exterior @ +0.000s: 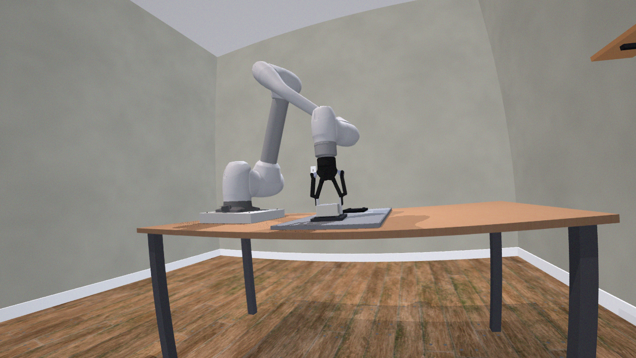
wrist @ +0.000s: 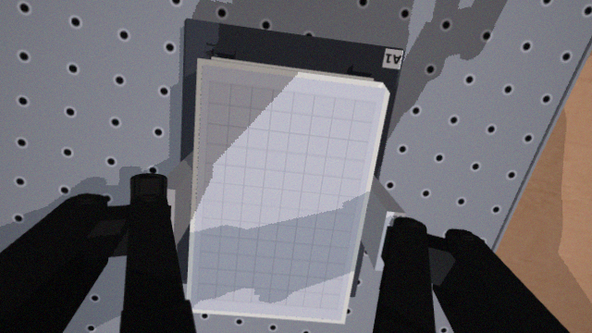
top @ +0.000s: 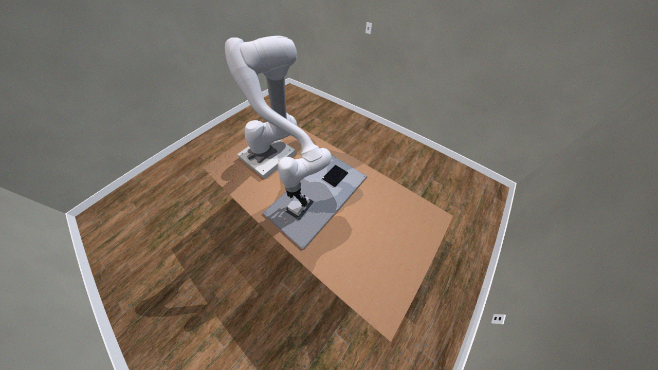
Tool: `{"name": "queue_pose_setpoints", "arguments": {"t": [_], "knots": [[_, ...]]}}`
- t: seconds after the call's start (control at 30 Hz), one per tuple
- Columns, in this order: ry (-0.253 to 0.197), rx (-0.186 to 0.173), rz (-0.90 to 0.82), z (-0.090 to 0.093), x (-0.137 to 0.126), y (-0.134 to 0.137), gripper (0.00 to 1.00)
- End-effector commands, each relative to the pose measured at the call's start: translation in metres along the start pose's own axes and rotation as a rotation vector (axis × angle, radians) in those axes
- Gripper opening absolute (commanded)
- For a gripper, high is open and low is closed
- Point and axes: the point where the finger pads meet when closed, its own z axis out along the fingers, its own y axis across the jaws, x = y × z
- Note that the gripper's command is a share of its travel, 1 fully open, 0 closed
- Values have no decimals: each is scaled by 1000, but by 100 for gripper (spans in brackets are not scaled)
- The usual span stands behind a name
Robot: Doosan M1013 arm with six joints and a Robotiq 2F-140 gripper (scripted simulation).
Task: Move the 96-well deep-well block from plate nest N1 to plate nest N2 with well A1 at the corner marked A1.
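The white deep-well block (wrist: 284, 194) shows its grid of wells face up in the wrist view. My gripper (wrist: 280, 179) is shut on its two long sides. The block sits just over the dark plate nest N2 (wrist: 291, 48), whose A1 label (wrist: 393, 58) is at the block's upper right corner. In the exterior view the block (exterior: 328, 208) hangs between the black fingers (exterior: 327, 198), barely above nest N2 (exterior: 329, 217). The top view shows the gripper (top: 298, 201) on the block (top: 296, 210). The empty black nest N1 (top: 334, 175) lies farther along the plate and also shows in the exterior view (exterior: 356, 209).
Both nests sit on a grey perforated plate (top: 317, 202) on a wooden table (exterior: 444, 218). The arm's base (top: 266, 158) stands on a white mount next to the plate. The table's top shows beyond the plate's edge in the wrist view (wrist: 555, 194).
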Motion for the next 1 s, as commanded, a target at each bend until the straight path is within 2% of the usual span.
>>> {"name": "queue_pose_setpoints", "arguments": {"t": [0.0,0.97], "knots": [[0,0,0,0,0,0,0],[0,0,0,5,0,0,0]]}}
